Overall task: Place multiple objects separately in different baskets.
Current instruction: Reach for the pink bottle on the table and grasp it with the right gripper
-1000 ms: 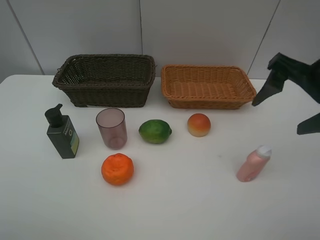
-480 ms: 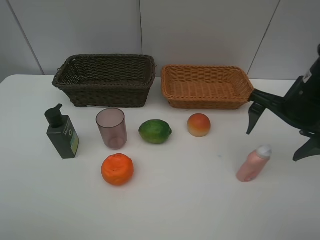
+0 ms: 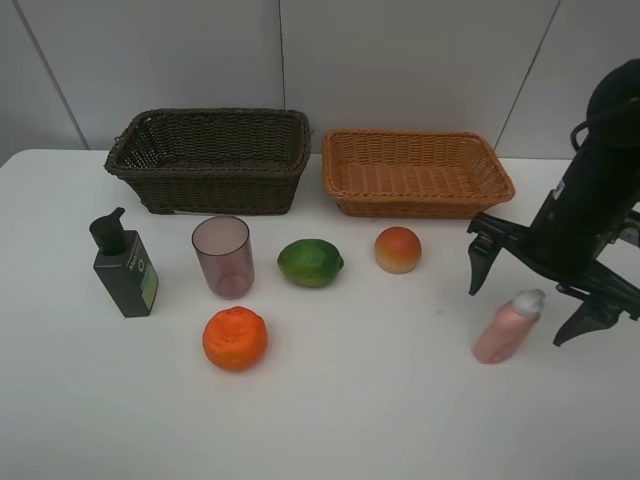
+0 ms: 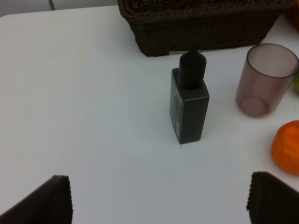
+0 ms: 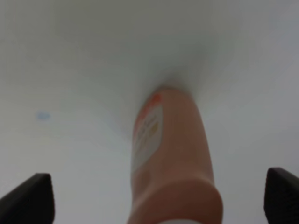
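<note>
My right gripper [image 3: 516,316] is open and straddles the upright pink white-capped bottle [image 3: 503,332], one finger on each side; the right wrist view shows the bottle [image 5: 170,154] between the open fingers, gripper [image 5: 156,200]. My left gripper [image 4: 161,198] is open and empty, short of the dark green pump bottle [image 4: 189,105]. On the table stand the pump bottle [image 3: 125,265], mauve cup [image 3: 224,257], lime [image 3: 310,262], peach [image 3: 398,249] and tangerine [image 3: 235,338]. The dark brown basket [image 3: 215,190] and light tan basket [image 3: 420,208] stand at the back, both empty.
The white table [image 3: 360,400] ends at a grey wall behind the baskets. In the left wrist view the cup [image 4: 264,79] and tangerine [image 4: 287,147] lie to the right of the pump bottle and the dark basket beyond it. The left arm does not show in the exterior view.
My right arm has come down and leftward from the right edge, bringing its open fingers to either side of the pink bottle. Nothing else has moved.
</note>
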Available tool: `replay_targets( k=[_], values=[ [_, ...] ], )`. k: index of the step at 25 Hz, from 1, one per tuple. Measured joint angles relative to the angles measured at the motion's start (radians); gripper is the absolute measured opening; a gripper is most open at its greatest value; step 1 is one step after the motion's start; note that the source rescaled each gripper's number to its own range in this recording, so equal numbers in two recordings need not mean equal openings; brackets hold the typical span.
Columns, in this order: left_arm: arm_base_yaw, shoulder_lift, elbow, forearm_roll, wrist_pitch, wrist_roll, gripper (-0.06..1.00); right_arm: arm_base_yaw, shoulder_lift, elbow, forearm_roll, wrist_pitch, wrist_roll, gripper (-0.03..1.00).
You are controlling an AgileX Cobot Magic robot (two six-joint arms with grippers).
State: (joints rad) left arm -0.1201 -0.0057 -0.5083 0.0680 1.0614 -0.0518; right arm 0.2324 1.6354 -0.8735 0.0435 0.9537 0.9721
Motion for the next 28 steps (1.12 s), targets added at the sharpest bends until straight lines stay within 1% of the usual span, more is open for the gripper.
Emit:
replay_targets(
  k=[7,8,9,11,12,14,15,16,17,28],
  values=[
    [0.0,0.0,0.0,0.0,0.0,0.0,0.97,0.0,0.032,0.007,0.026,-0.033,0.0,0.95],
    [0.0,0.0,0.0,0.0,0.0,0.0,0.97,0.0,0.033,0.013,0.029,-0.04,0.0,0.94],
    [0.0,0.0,0.0,0.0,0.0,0.0,0.97,0.0,0.033,0.019,0.031,-0.041,0.0,0.91],
    [0.0,0.0,0.0,0.0,0.0,0.0,0.97,0.0,0.034,0.032,0.031,-0.046,0.007,0.78],
    [0.0,0.0,0.0,0.0,0.0,0.0,0.97,0.0,0.034,0.035,0.034,-0.048,0.016,0.68],
    [0.0,0.0,0.0,0.0,0.0,0.0,0.97,0.0,0.034,0.041,0.034,-0.05,0.045,0.42],
    [0.0,0.0,0.0,0.0,0.0,0.0,0.97,0.0,0.034,0.042,0.034,-0.052,0.057,0.23],
    [0.0,0.0,0.0,0.0,0.0,0.0,0.97,0.0,0.034,0.043,0.034,-0.052,0.062,0.09],
    [0.0,0.0,0.0,0.0,0.0,0.0,0.97,0.0,0.034,0.043,0.035,-0.054,0.067,0.0],
    [0.0,0.0,0.0,0.0,0.0,0.0,0.97,0.0,0.034,0.043,0.033,-0.055,0.068,0.01]
  ],
)
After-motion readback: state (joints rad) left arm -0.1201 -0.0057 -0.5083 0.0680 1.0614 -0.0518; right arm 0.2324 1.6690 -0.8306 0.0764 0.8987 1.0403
